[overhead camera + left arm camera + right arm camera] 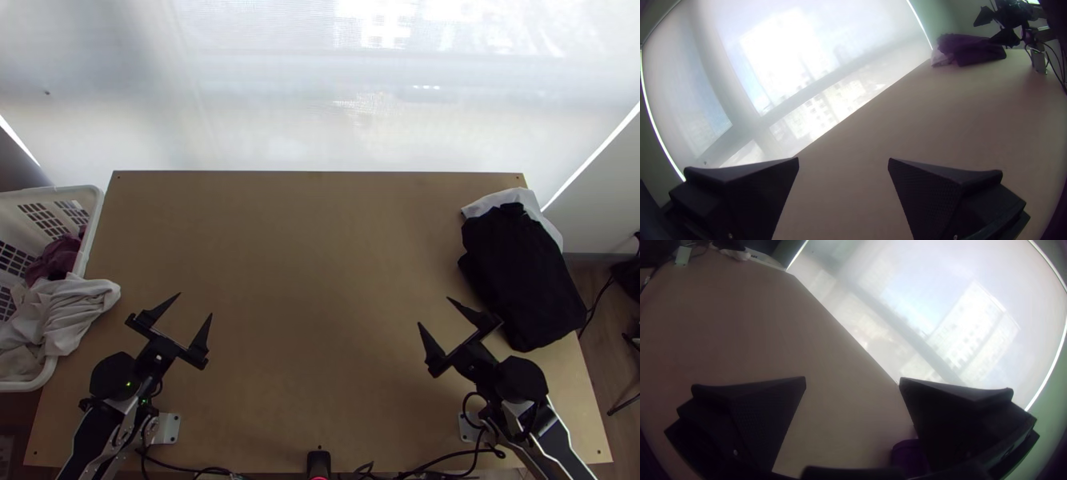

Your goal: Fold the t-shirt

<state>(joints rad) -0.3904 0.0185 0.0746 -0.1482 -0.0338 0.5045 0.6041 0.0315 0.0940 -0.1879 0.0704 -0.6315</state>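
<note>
Tool L point(195, 304) & tool R point(434, 310) open, angled inwd over tbl point(312, 256).

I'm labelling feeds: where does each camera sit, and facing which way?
Top view: high over the table's near edge, looking steeply down; left gripper and right gripper show.
Left wrist view: on the left arm, facing across the table to the blind; own two fingers show.
Right wrist view: on the right arm, also facing the blind; own two fingers show.
Top and left wrist views share the dark cloth.
</note>
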